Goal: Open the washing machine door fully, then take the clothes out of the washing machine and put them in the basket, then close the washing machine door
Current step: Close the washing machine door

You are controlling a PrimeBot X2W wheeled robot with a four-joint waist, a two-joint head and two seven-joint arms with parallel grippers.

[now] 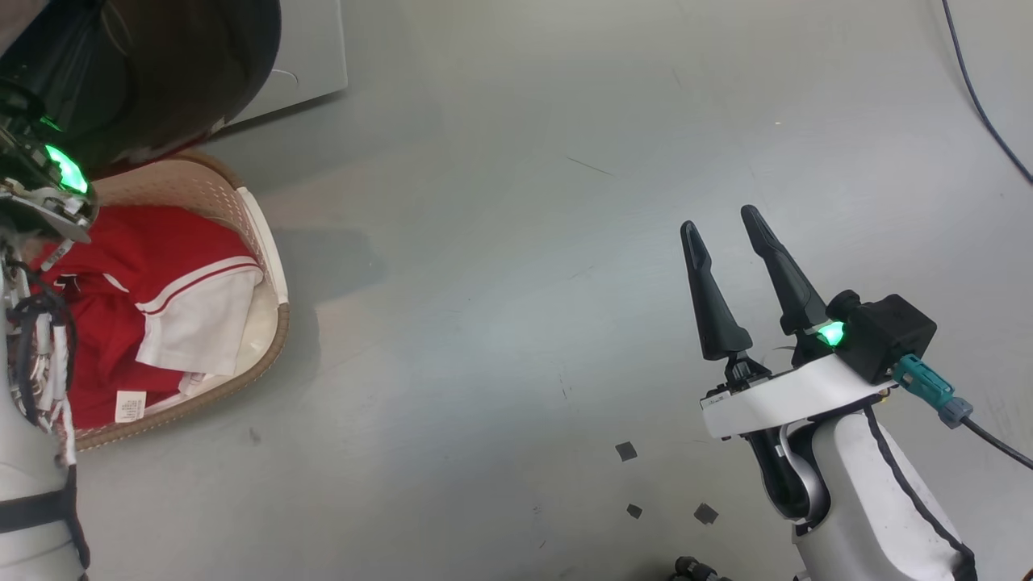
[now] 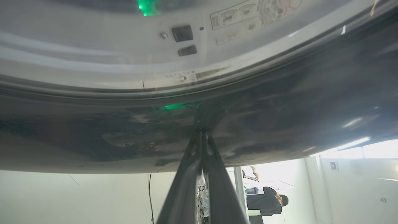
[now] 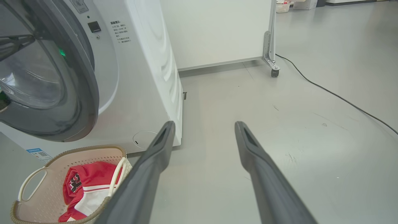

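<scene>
Left gripper (image 2: pixel 201 133) is squeezed all the way closed, both fingers flat together with nothing pinched between them. In the left wrist view the tips sit right at the glossy black rim of the washing machine door (image 2: pixel 279 118), mid-frame. Whether they actually touch it or are just shy of it, I can't tell. Past the rim, across the top of that frame, you can see the white front of the washing machine (image 2: pixel 93 46) with its latch slots, so the door isn't flush against it.

Right gripper (image 1: pixel 718 219) is spread wide and holding nothing. It hangs over bare grey floor (image 1: pixel 516 242) at the lower right of the head view, well apart from everything.

The clothes (image 1: pixel 161 266), red with white striped trim, are lying in the basket (image 1: pixel 274 339) at the left edge of the head view. In the right wrist view the basket is at the lower left, on the floor just in front of the machine and below the door.

Also a black cable (image 3: pixel 326 90) runs across the floor on the right of that view, and a person (image 2: pixel 264 202) shows at the bottom of the left wrist view.
</scene>
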